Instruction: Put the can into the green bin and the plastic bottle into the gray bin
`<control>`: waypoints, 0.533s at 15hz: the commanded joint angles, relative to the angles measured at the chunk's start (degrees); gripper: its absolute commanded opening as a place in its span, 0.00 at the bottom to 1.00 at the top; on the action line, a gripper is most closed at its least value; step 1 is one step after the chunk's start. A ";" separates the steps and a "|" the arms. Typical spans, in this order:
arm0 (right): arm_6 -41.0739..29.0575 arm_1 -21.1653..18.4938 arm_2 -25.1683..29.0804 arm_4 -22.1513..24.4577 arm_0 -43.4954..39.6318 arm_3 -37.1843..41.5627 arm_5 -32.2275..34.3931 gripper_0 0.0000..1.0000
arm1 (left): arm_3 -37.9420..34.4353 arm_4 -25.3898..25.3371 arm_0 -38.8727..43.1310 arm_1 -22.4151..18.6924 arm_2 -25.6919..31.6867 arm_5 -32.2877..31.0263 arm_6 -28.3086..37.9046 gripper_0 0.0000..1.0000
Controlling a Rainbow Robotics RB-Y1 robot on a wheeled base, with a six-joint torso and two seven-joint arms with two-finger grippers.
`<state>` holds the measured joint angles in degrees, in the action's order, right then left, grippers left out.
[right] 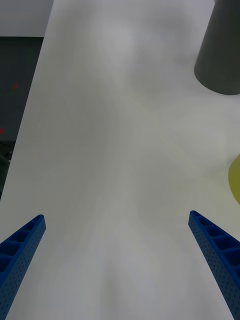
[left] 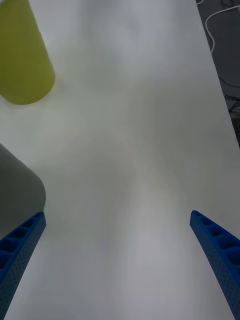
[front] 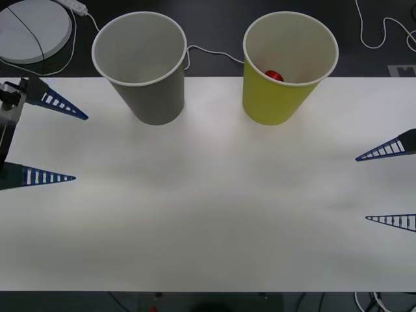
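Can (front: pixel 274 75) sits in the green bin (front: pixel 283 97); I'm holding both grippers, left (front: pixel 73 147) and right (front: pixel 361 188), fingers apart, scanning the worktop (front: pixel 208 208) for the bottle.

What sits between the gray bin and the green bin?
Nothing: bare white table separates the gray bin and green bin, seen in the front view.

Plain white table (front: pixel 208 214) takes up most of the space, lit soft and even with barely any shadows. Behind its far edge the floor (front: pixel 214 26) is dark, with thin white cables (front: pixel 208 53) snaking across it and a round white disc (front: pixel 32 29) off in the corner.
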<state>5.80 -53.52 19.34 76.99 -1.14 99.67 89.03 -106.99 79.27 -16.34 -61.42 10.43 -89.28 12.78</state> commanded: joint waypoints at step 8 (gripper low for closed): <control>0.00 0.00 0.00 0.00 0.00 0.00 0.00 1.00 | 3.19 -0.34 3.33 0.60 1.35 -0.72 -3.55 1.00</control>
<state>5.80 -53.52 19.34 76.99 -1.14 99.67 89.03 -104.10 78.81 -13.06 -61.01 11.78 -90.01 9.44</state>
